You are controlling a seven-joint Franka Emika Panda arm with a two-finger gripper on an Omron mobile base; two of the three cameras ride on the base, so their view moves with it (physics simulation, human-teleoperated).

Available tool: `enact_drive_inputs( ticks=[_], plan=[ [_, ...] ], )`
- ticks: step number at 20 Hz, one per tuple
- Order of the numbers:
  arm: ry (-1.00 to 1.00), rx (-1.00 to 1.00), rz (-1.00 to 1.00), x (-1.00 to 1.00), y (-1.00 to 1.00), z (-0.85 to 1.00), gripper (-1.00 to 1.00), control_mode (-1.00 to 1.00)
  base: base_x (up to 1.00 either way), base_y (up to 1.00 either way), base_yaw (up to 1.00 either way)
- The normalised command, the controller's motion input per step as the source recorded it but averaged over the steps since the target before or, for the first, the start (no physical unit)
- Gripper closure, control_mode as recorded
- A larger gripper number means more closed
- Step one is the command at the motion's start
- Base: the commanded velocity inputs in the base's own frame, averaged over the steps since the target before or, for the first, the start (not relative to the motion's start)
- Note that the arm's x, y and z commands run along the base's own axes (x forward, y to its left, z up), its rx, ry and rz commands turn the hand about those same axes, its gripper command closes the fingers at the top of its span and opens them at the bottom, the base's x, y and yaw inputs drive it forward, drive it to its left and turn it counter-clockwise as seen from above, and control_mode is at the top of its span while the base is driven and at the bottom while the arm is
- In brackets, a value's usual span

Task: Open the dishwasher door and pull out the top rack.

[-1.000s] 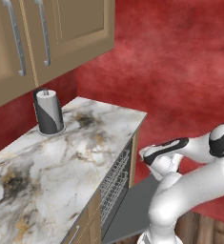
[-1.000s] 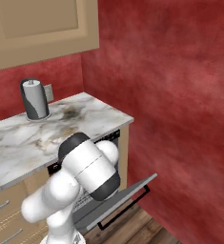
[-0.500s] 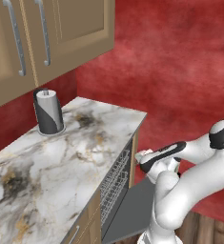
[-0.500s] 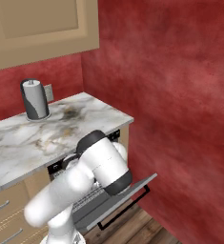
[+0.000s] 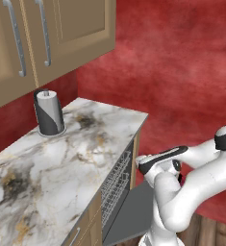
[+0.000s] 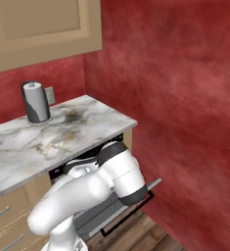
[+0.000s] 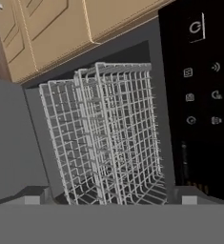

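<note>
Door-opening is looking finished: the dishwasher door [image 5: 133,211] is lying folded down below the bench [image 5: 61,158]. We are facing the top rack [image 7: 108,133], sitting inside the cavity, hand released.

I see the paper towel roll [image 5: 49,113] standing on the bench [image 5: 61,163], below the wall cabinets [image 5: 47,38]. Under the bench, the top rack [image 5: 115,185] sits inside the dishwasher, behind the lowered dishwasher door [image 5: 133,211].

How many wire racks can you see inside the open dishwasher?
2. In the hand view, one wire rack sits nearer the lowered dishwasher door, the other nearer the black control strip. More could be hidden.
</note>
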Motion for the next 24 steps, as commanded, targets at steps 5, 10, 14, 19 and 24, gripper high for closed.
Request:
enact_drive_inputs(
  ticks=[5,10,14,19,24],
  plan=[
    [-0.05,0.0,0.0,0.15,0.14,-0.12,-1.0,-1.0,0.0,0.0,0.0],
    [-0.03,0.0,0.0,0.18,0.15,-0.15,-1.0,-1.0,0.0,0.0,0.0],
    [0.0,0.0,0.0,0.26,0.09,-0.23,-1.0,-1.0,0.0,0.0,0.0],
    [0.0,0.0,0.0,0.33,0.08,-0.21,-1.0,-1.0,0.0,0.0,0.0],
    [0.0,0.0,0.0,0.25,0.09,-0.32,-1.0,-1.0,0.0,0.0,0.0]
  ],
)
